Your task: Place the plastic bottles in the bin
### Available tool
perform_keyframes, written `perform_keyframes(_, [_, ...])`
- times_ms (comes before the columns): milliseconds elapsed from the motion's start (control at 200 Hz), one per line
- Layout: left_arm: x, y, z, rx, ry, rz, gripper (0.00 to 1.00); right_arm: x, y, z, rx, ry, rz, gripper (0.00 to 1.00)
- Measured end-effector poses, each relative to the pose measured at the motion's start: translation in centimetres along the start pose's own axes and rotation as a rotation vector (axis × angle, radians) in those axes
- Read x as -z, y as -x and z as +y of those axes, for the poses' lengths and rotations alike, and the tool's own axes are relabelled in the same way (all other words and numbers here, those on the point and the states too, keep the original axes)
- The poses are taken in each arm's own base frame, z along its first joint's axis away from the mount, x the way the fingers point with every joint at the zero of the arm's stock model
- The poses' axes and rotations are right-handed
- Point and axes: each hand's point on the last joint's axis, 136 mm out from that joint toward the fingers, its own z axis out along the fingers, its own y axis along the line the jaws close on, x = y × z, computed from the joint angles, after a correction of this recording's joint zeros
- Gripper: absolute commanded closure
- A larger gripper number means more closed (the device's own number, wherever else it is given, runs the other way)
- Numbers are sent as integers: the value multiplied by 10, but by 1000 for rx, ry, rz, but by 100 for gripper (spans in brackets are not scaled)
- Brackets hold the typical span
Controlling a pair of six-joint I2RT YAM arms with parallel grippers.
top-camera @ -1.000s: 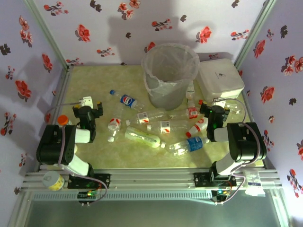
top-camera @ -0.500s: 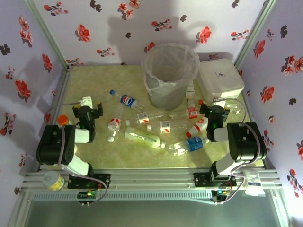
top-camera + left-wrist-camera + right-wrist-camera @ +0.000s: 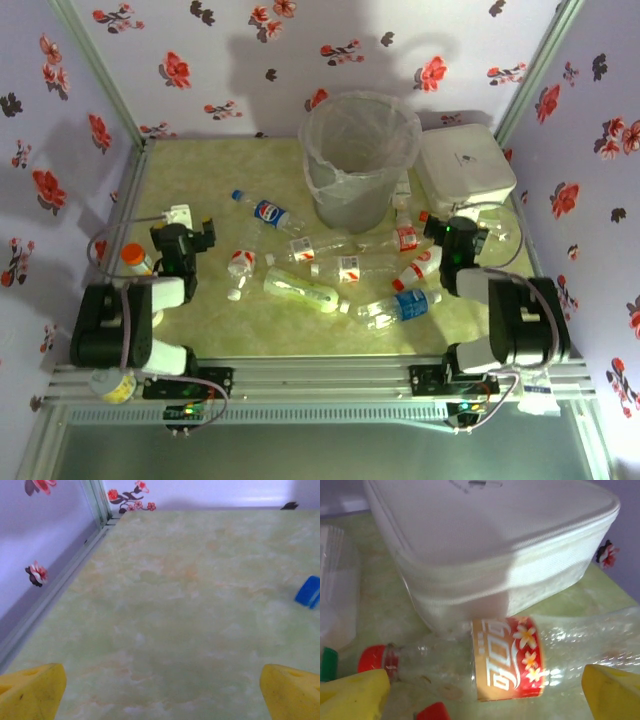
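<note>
Left gripper (image 3: pixel 161 700) is spread wide over the bare green-marbled table (image 3: pixel 165 605), nothing between its yellow fingertips (image 3: pixel 31 690); its wrist camera catches just a blue cap (image 3: pixel 307 591) ahead and far to its right. The overhead view shows the whole thing, a blue-labelled bottle (image 3: pixel 266 212) lying on its side ahead-right of that gripper.

Right gripper (image 3: pixel 480 700) has its jaws wide too, gripping nothing. Just ahead of it a clear red-labelled bottle (image 3: pixel 506 660) lies crosswise, its red cap (image 3: pixel 372 657) toward the left finger; right behind it sits the white lidded box (image 3: pixel 490 545), and whether the two touch I cannot tell. That label detail is lost from above.

From overhead, the bin (image 3: pixel 360 150) stands upright with its bag lining, ahead-left of the right gripper and well ahead-right of the left one. The plastic bottles (image 3: pixel 350 268) lie scattered on their sides between the two grippers, on the near side of the bin; a green-labelled bottle (image 3: pixel 300 290) and a second blue-labelled bottle (image 3: pixel 402 305) lie nearest the arm bases. An orange-capped bottle (image 3: pixel 133 256) stands just behind-left of the left gripper.
</note>
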Motion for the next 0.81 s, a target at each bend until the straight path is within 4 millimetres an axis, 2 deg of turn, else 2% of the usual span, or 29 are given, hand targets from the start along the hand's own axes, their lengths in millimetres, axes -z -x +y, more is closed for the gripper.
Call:
perform_keyframes(60, [17, 31, 0, 47, -9, -41, 1, 10, 39, 0, -31, -7, -17, 1])
perform_keyframes(105, [32, 61, 2, 110, -19, -83, 3, 20, 68, 1, -65, -5, -40, 1])
perform_keyframes(160, [48, 97, 3, 188, -38, -121, 6, 32, 91, 0, -104, -4, -48, 1])
perform_keyframes(215, [62, 123, 1, 259, -63, -120, 8, 43, 95, -3, -139, -7, -24, 1])
perform_keyframes(295, [75, 136, -18, 313, -133, -49, 8, 56, 71, -9, -165, -24, 87, 1])
perform_keyframes(370, [86, 118, -46, 329, -214, 81, 9, 70, 42, -14, -180, -41, 210, 1])
perform_keyframes(435, [98, 84, -68, 312, -269, 230, 9, 86, 25, -18, -196, -46, 286, 1])
perform_keyframes(525, [113, 41, -82, 273, -301, 420, 8, 107, 13, -20, -216, -33, 353, 1])
perform_keyframes(670, [126, -17, -85, 228, -271, 672, 6, 127, 20, -8, -243, 40, 417, 1])
perform_keyframes(740, [130, -36, -89, 218, -272, 739, 1, 132, 27, -1, -261, 85, 424, 1])
perform_keyframes(805, [135, -52, -93, 215, -280, 784, 0, 138, 31, 4, -275, 118, 425, 1])
